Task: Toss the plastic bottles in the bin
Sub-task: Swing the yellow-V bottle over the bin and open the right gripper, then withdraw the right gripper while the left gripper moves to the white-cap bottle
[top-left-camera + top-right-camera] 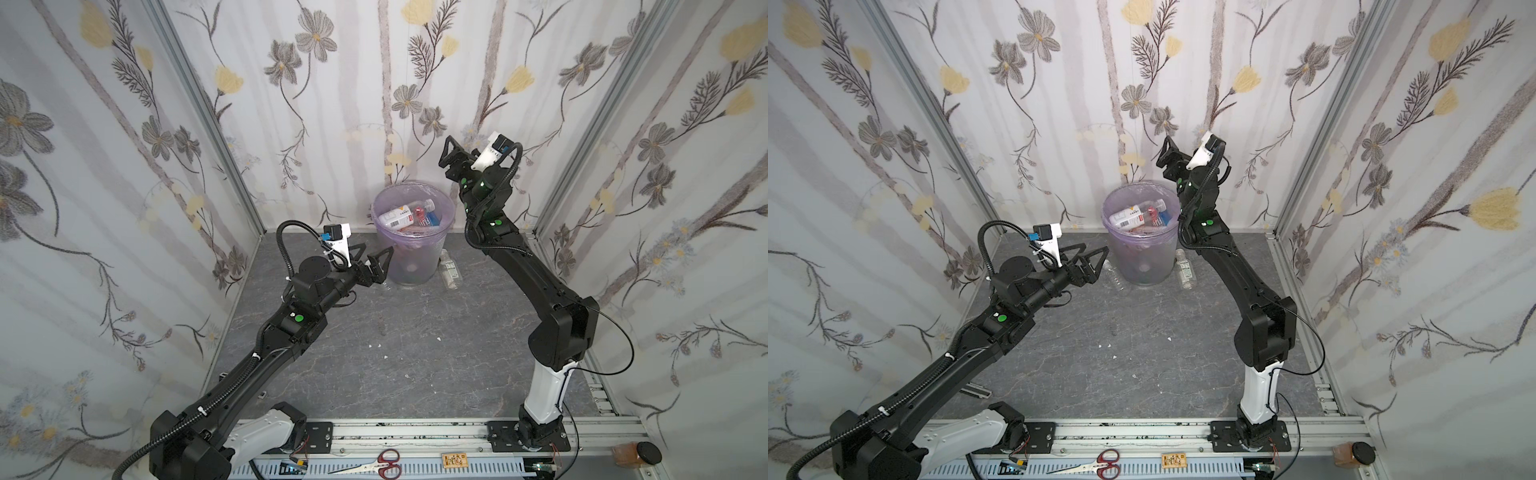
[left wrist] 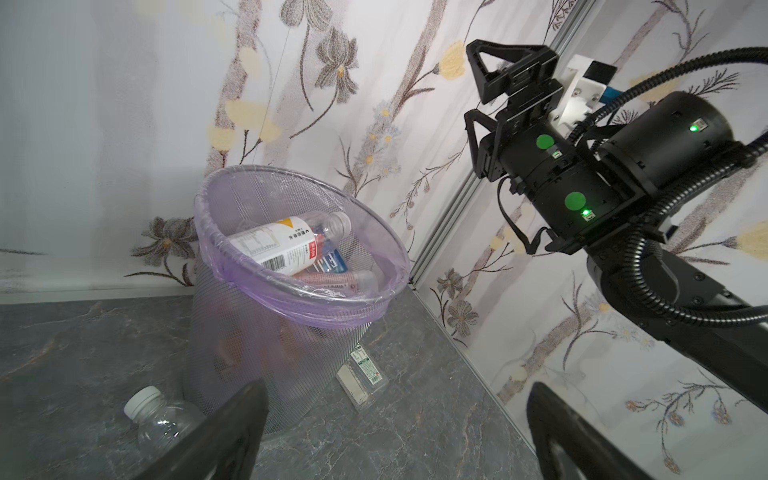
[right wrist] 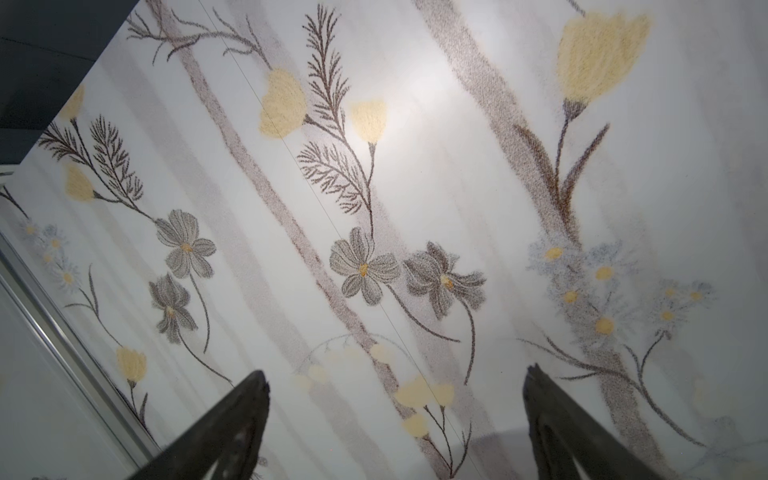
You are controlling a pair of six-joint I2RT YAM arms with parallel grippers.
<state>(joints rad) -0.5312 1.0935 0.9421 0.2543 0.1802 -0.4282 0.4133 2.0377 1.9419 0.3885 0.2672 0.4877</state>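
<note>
Checking a top view: clear bottle point(image 1: 1115, 277) lay slantwise left of bin point(image 1: 1154, 257), just below my left gripper point(image 1: 1096, 250), jaws wide, empty; right gripper point(image 1: 1163, 154), upper centre, likewise.

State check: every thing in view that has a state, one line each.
bin: upright, lined, partly full
white-label bottle: lying in the bin, on top
clear bottle: on its side beside the bin, capped
green-label bottle: on its side at the bin's other side
left gripper: open, empty
right gripper: open, empty
scissors: shut
jar: upright, lid on
</note>
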